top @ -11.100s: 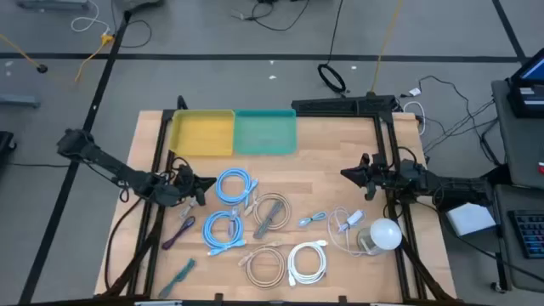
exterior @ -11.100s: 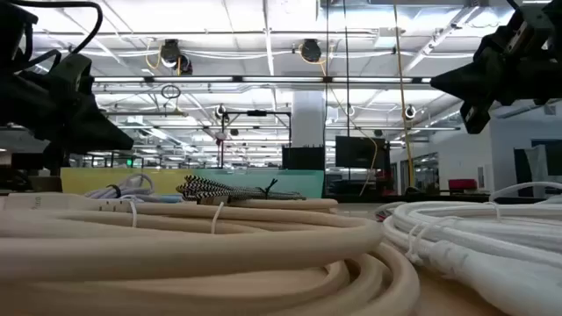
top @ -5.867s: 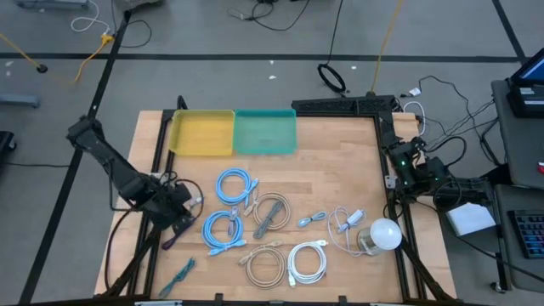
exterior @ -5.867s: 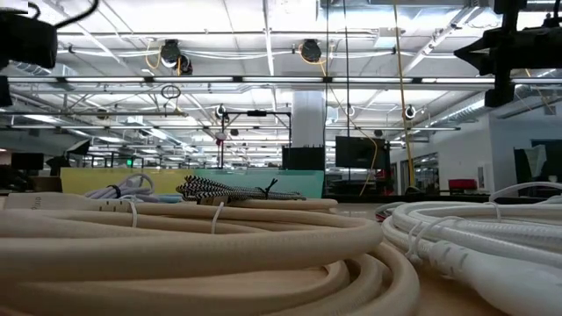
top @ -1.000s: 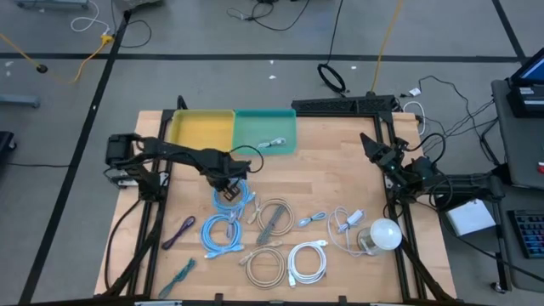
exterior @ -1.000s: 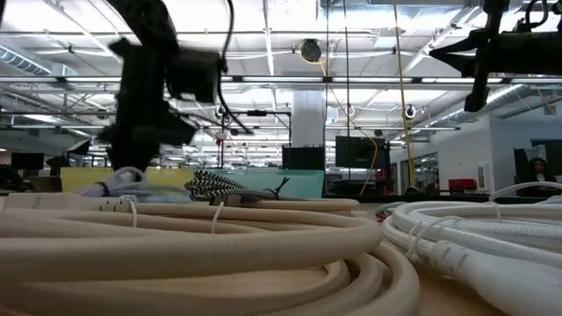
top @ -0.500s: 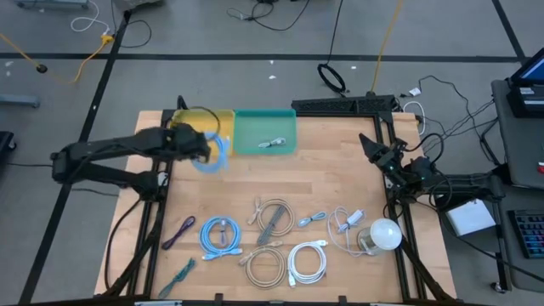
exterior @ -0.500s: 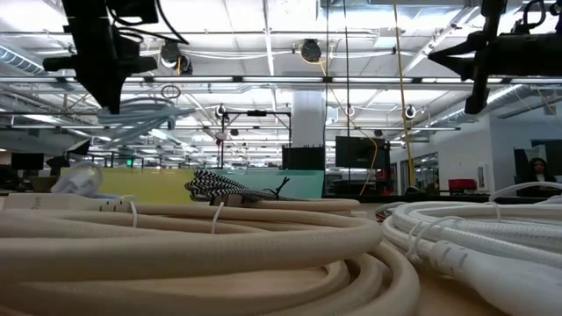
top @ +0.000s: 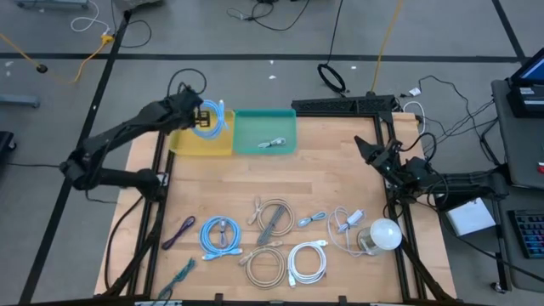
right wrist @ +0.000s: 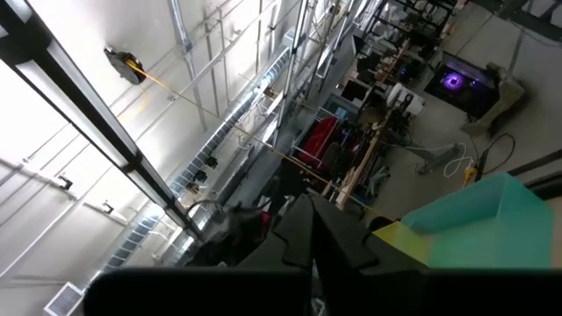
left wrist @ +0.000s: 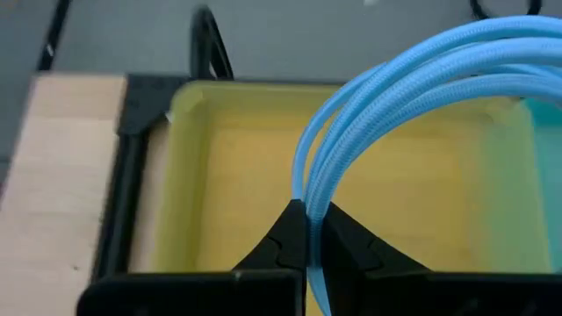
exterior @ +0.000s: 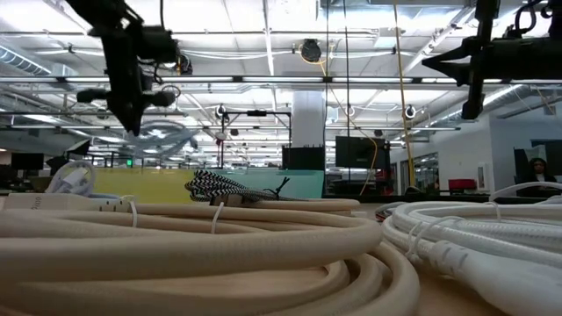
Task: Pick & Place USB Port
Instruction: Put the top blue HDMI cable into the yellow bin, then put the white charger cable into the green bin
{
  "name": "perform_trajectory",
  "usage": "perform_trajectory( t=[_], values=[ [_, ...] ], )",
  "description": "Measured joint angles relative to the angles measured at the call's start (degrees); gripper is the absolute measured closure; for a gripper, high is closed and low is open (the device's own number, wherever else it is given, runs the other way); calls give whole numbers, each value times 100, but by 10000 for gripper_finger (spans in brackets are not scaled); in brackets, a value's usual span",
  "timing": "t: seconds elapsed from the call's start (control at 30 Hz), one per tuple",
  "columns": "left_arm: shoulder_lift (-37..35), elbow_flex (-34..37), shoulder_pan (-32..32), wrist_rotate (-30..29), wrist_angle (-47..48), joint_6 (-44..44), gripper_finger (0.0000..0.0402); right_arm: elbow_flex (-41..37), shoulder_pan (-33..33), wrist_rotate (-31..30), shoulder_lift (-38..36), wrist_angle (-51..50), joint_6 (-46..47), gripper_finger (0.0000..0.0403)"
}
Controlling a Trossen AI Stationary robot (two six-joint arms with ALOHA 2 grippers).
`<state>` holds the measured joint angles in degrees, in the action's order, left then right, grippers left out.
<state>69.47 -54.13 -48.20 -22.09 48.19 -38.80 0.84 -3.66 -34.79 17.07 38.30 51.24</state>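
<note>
My left gripper (top: 202, 117) hangs above the yellow tray (top: 183, 140) at the table's far left and is shut on a light-blue coiled cable (top: 212, 121). The left wrist view shows the tray's floor (left wrist: 246, 175) under the coil (left wrist: 413, 79). In the low view the coil (exterior: 162, 139) hangs in the air below the gripper (exterior: 132, 112). A small pale cable (top: 272, 143) lies in the green tray (top: 255, 127). My right gripper (top: 360, 142) is shut and raised by the table's right edge, touching nothing. My left gripper pinches several strands of the blue coil (left wrist: 306, 189) together between its two fingers, at one spot on the loop. The fingers point down from above and lie across the strands. The coil is lifted clear and hangs over the yellow tray.
On the near half of the table lie a second blue coil (top: 221, 234), a striped cable (top: 272, 217), beige (top: 265, 265) and white (top: 308, 262) coils, small cables (top: 313, 219), a white globe (top: 382, 234), a purple piece (top: 178, 232) and a teal piece (top: 178, 274). Bare wood shows mid-table.
My left gripper has lifted the blue coil off the table's middle-left and carried it up and toward the far-left corner, staying shut on it. The coil now hangs over the yellow tray. My right arm has risen and shifted a little.
</note>
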Motion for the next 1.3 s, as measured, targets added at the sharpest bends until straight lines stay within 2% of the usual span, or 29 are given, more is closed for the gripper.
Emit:
perform_trajectory(
  t=[0.23, 0.5, 0.6, 0.8, 1.0, 1.07, 1.17, 1.23, 1.3],
  values=[
    [902, 0, -95, 112, 6, 405, 390, 0, 0, 58, 38, 95, 15, 403],
    [1477, 0, -104, -44, -114, 429, 390, 0, 2, 211, 38, 180, 16, 403],
    [1638, 0, -171, 276, -199, 575, 387, 0, 1, 212, 38, 220, 9, 403],
    [1580, -9, -112, 349, -168, 867, 306, 0, 0, 202, 38, 223, -35, 403],
    [988, -156, -232, 396, -46, 1433, 244, 0, 2, 196, 38, 225, -70, 403],
    [698, -257, -228, 863, -104, 1691, 238, 0, 2, 194, 38, 277, -119, 403],
    [180, -333, -50, 2315, -245, 2098, 236, -2, 2, 191, 38, 362, -208, 403],
    [-206, -334, 282, 3316, -231, 2186, 235, 0, 0, 191, 36, 395, -243, 403],
    [-574, -334, 856, 3861, -109, 2149, 235, -2, 2, 191, 37, 393, -244, 403]
  ],
)
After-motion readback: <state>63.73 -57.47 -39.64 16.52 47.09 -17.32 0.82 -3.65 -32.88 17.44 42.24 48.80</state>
